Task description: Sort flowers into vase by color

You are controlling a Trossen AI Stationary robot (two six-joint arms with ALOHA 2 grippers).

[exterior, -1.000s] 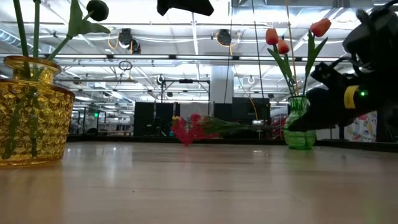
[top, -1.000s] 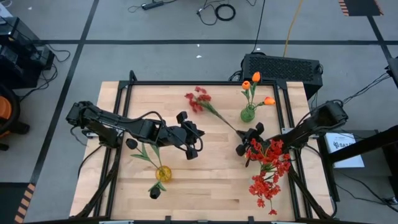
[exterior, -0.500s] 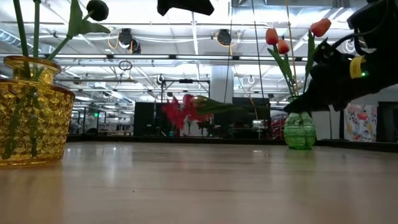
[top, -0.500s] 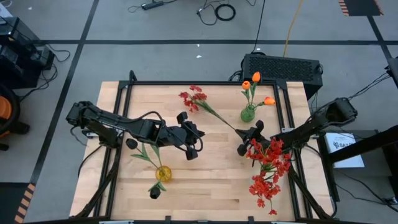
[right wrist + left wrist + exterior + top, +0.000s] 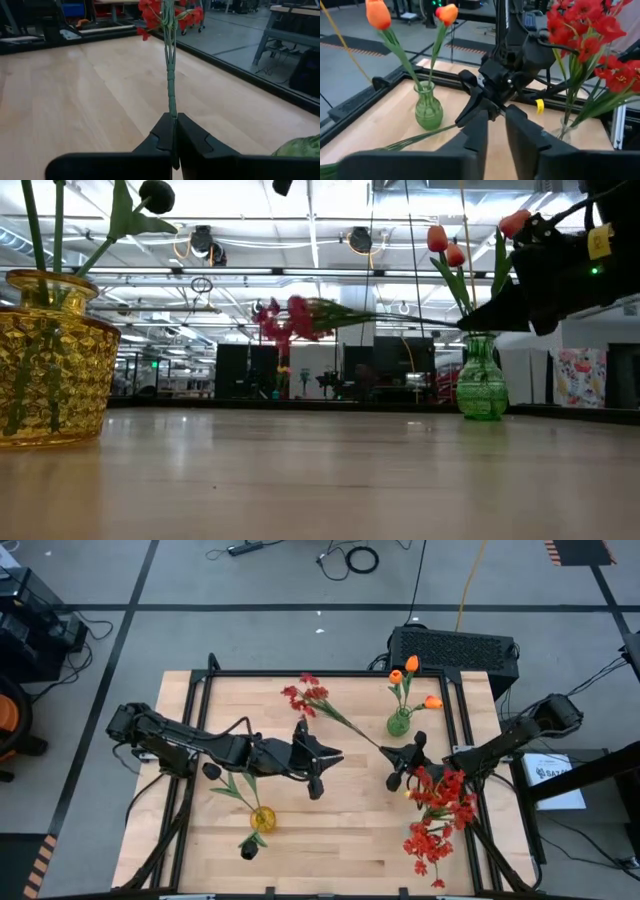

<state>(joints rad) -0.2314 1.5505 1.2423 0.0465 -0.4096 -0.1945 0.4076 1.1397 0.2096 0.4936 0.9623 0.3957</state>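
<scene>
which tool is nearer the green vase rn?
Right. The right tool sits just in front of the green vase; the left tool is farther off toward the table's middle.

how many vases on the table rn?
3. Yellow vase near the front edge, left of centre, holding black flowers. Green vase at the back right, holding orange flowers. A clear vase at the right holds the red bunch; it is mostly hidden from above.

— What is seen across the table [image 5: 320, 480]?
— A yellow vase [image 5: 50, 360] is placed near left; a green vase [image 5: 482, 385] with orange tulips [image 5: 445, 245] far right.
— And aloft?
— A red flower [image 5: 290, 315] is held level by the right gripper [image 5: 480, 320].
</scene>
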